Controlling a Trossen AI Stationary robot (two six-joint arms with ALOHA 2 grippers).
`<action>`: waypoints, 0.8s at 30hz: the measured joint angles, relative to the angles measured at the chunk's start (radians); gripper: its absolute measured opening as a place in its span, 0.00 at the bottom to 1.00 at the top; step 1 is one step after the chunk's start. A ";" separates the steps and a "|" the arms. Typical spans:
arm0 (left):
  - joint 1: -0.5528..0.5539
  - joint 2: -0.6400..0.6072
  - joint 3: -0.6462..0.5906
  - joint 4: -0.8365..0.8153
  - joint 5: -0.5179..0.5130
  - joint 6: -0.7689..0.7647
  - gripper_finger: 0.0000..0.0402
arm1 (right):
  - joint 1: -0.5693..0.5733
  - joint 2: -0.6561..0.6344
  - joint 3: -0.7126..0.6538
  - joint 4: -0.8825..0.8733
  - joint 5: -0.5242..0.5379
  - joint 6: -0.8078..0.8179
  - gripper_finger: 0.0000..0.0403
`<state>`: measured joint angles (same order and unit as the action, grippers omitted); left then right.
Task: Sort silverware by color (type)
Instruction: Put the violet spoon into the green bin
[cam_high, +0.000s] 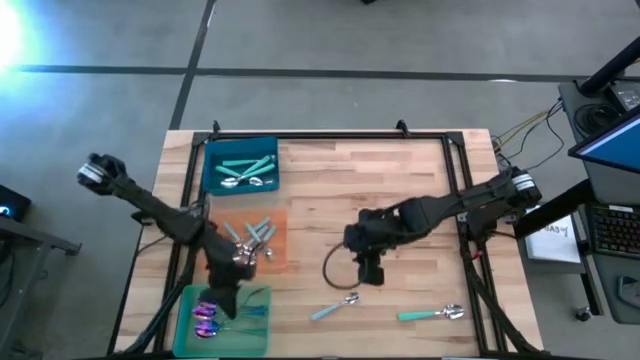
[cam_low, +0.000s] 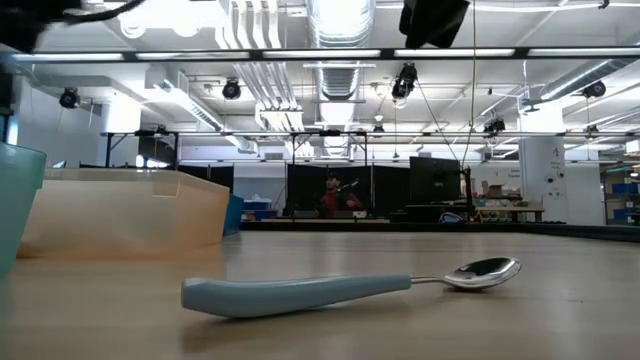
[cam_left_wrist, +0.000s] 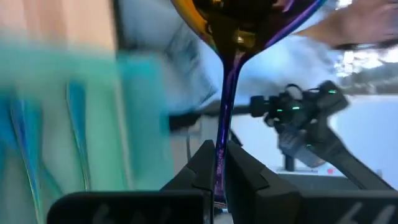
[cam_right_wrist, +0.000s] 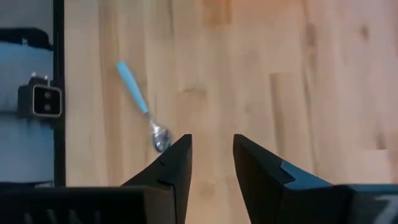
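Note:
My left gripper (cam_high: 243, 262) hovers over the green tray, shut on an iridescent purple-gold spoon (cam_left_wrist: 239, 25). More iridescent spoons (cam_high: 207, 318) lie in the green tray (cam_high: 255, 325). Teal-handled spoons (cam_high: 243, 168) lie in the blue tray (cam_high: 215, 150), and pale-handled ones (cam_high: 258, 234) in the orange tray. My right gripper (cam_high: 367, 268) is open above the table's middle. A pale-blue-handled spoon (cam_high: 335, 307) lies flat on the wood just near of it and shows in the right wrist view (cam_right_wrist: 140, 102). A teal-handled spoon (cam_high: 430, 314) lies to its right. My left gripper pinches the iridescent spoon's thin handle (cam_left_wrist: 221, 134) between its two fingers (cam_left_wrist: 202, 165). The handle runs along the fingers, and the head sticks out beyond their free ends. The spoon appears lifted clear of the trays.
A dark cable loop (cam_high: 335, 268) hangs from my right gripper. Black frame rails (cam_high: 330, 137) run along the table's far edge and sides. Bare wood spans the far and right parts. In the low view the pale-blue spoon (cam_low: 330, 290) lies in front and an orange tray wall (cam_low: 120, 210) at left.

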<state>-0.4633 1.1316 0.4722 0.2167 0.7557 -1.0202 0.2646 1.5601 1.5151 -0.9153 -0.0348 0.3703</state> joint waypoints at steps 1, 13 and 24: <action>-0.046 0.000 0.000 -0.028 -0.038 -0.044 0.00 | 0.014 0.009 0.000 0.000 0.000 0.007 0.27; -0.298 0.008 0.000 -0.298 -0.126 -0.342 0.03 | 0.100 0.163 -0.002 0.008 0.000 0.141 0.26; -0.302 0.032 0.000 -0.300 -0.119 -0.360 0.04 | 0.169 0.231 -0.002 0.020 0.001 0.215 0.24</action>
<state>-0.7654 1.1637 0.4725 -0.0836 0.6367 -1.3805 0.4334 1.7907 1.5131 -0.8954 -0.0341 0.5858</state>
